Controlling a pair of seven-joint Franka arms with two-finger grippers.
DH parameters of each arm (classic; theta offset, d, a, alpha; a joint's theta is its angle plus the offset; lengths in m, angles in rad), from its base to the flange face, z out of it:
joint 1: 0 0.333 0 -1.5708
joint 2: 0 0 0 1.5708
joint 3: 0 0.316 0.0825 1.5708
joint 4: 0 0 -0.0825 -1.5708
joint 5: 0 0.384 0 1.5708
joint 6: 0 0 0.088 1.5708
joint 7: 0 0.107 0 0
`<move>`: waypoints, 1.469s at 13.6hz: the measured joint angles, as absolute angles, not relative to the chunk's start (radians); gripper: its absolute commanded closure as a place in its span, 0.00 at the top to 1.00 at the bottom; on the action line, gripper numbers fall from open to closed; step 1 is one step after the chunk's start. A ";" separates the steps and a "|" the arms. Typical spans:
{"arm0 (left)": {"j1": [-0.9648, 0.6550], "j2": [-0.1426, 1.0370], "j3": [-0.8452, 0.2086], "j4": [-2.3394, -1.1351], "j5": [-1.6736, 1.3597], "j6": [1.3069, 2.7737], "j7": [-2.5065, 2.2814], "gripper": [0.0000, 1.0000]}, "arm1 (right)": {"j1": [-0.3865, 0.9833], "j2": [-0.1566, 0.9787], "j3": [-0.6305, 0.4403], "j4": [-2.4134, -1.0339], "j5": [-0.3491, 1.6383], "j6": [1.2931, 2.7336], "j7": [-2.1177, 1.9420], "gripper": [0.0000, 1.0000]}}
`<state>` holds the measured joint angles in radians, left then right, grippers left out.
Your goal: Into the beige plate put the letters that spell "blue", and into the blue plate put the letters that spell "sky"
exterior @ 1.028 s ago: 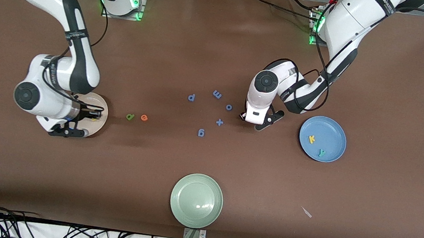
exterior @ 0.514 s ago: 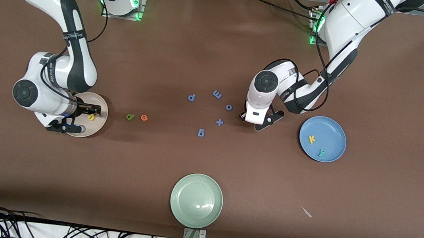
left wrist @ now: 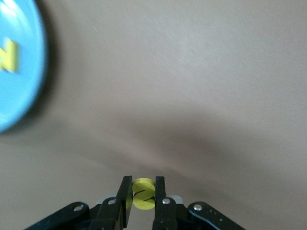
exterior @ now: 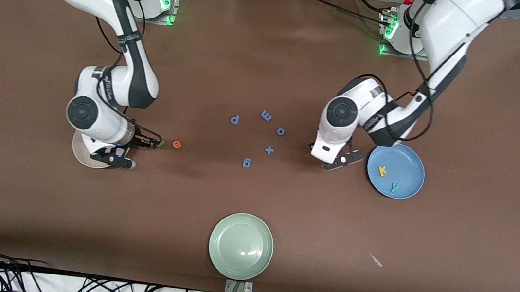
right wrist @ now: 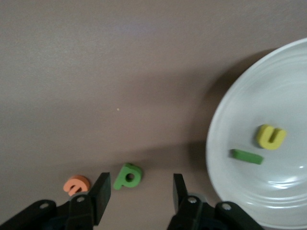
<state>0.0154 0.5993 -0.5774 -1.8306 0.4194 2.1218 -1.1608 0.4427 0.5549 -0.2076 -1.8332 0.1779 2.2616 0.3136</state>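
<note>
Letters for "blue" are half sorted: the yellow u [right wrist: 271, 136] and the olive l [right wrist: 246, 156] lie in the beige plate [right wrist: 217, 143]. The green b [right wrist: 128, 176] and orange e [right wrist: 76, 184] sit on the counter [exterior: 270, 59] just beside it, toward the left arm's end. The right jaws hang released, low over the b. The e lies so close that a jaw coming down off-centre could knock it away or skid the flat b along the counter instead of pinching it.

For "sky", the yellow k [exterior: 382, 170] and teal y [exterior: 395, 187] lie in the blue plate [exterior: 406, 155]. The left jaws are clenched on the yellow s [left wrist: 143, 194], over the counter just beside that plate's rim. The pinch catches only a small part of the foam, so the s may twist free short of the plate. Released too early, it could land on the rim and roll off.
</note>
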 measured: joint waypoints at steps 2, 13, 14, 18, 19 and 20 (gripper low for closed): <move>0.119 0.584 -0.633 -1.826 0.419 2.067 -1.033 0.03 | 0.464 0.581 -0.205 -1.845 0.178 2.308 0.357 0.61; 0.387 0.580 -0.644 -1.830 0.419 1.924 -0.434 1.00 | 0.470 0.596 -0.179 -1.910 0.179 2.393 0.432 0.47; 0.392 0.580 -0.645 -1.829 0.420 1.924 -0.415 1.00 | 0.470 0.596 -0.178 -1.910 0.179 2.393 0.433 0.42; 0.391 0.575 -0.697 -1.781 0.419 1.876 -0.406 1.00 | 0.470 0.592 -0.178 -1.910 0.179 2.393 0.432 0.06; 0.390 0.571 -0.722 -1.744 0.419 1.838 -0.406 1.00 | 0.470 0.592 -0.178 -1.910 0.179 2.393 0.432 0.06; 0.388 0.568 -0.746 -1.696 0.419 1.805 -0.406 1.00 | 0.470 0.590 -0.178 -1.910 0.179 2.393 0.432 0.06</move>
<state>0.3878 0.5680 -0.7461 -1.6965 0.4195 1.8055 -0.4059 0.4697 0.5901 -0.1783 -1.9103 0.1794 2.3933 0.4315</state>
